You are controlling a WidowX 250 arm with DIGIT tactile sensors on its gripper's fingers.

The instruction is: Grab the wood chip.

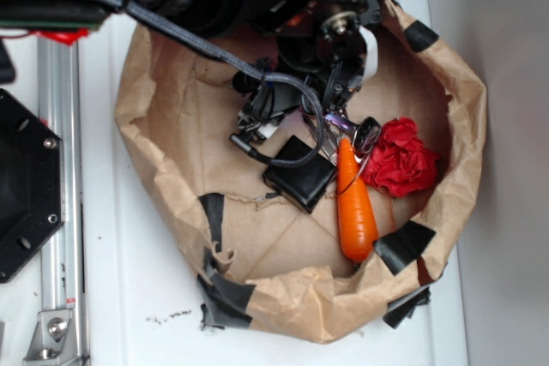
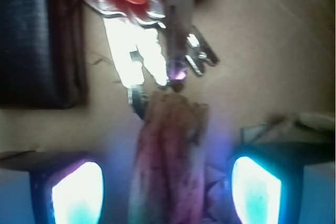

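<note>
The wood chip [image 2: 170, 156] is a rough brown sliver with dark grain. In the wrist view it lies lengthwise on the brown paper, running up from the bottom edge. My gripper [image 2: 167, 192] is open and straddles it. A glowing pad [image 2: 77, 192] stands to its left and another to its right, each with a gap to the wood. In the exterior view my gripper [image 1: 274, 117] is low inside the paper bag, and the arm hides the chip.
An orange carrot [image 1: 356, 203], a bunch of keys [image 2: 157, 40], a black wallet [image 1: 298, 173] and a red crumpled cloth [image 1: 401, 159] lie close by inside the bag. The bag's rolled brown rim [image 1: 300, 297], patched with black tape, rings everything.
</note>
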